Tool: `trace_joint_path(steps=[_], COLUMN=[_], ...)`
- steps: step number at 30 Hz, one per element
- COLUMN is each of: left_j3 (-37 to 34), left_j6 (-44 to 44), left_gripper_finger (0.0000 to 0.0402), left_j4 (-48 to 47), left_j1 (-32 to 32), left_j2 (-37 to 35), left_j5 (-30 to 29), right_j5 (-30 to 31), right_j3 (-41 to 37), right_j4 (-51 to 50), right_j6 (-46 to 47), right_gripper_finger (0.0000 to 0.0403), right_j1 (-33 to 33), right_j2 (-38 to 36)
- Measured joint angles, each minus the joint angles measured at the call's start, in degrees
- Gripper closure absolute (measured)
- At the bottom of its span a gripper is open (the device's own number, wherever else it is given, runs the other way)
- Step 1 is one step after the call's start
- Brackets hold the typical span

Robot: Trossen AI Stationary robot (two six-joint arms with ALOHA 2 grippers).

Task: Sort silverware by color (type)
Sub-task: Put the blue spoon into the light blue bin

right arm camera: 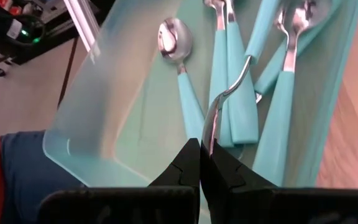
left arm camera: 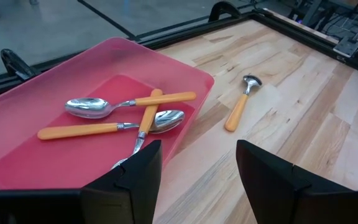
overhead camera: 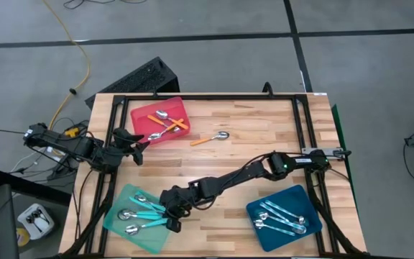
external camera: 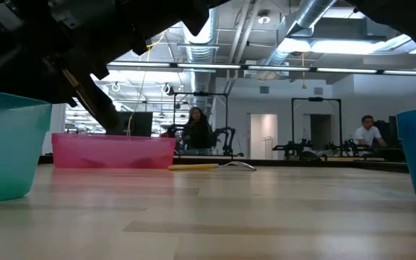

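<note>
A mint-green tray [overhead camera: 136,217] at the near left holds several turquoise-handled spoons [right arm camera: 225,68]. My right gripper [right arm camera: 201,152] reaches over it from the right [overhead camera: 171,210], shut on one turquoise spoon [right arm camera: 229,93]. At the far left, a red tray [overhead camera: 160,119] holds three orange-handled spoons [left arm camera: 117,115]. One more orange spoon [overhead camera: 210,138] lies flat on the table beside it. A dark-blue tray [overhead camera: 284,219] at the near right holds pale blue spoons. My left gripper [left arm camera: 197,180] stands open at the red tray's near corner [overhead camera: 141,140], touching nothing. My right gripper pinches the turquoise spoon's metal bowl end [right arm camera: 211,134], seen edge-on, between its two fingertips. The fingers slant down from the table's right side. The thin metal neck [right arm camera: 244,65] curves away over the mint-green tray toward the turquoise handle, above the other spoons.
The three trays stand at the far left, near left and near right. Bare wood lies in the middle and far right [overhead camera: 264,122]. A black frame [overhead camera: 207,98] runs round the table. People sit in the room behind [external camera: 197,130].
</note>
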Motion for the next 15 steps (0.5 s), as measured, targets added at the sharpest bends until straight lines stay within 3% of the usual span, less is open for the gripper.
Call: trace_joint_path(steps=[15], left_j3=[0.00], left_j6=[-0.13], left_gripper_finger=[0.0212], left_j4=[0.00], left_j1=[-0.01], left_j2=[-0.01], left_j5=[-0.17], right_j5=[-0.04], right_j3=[0.00], right_j4=[-0.27], right_j6=[-0.17], right_gripper_finger=[0.0378], right_j1=[0.00], right_j2=[0.00])
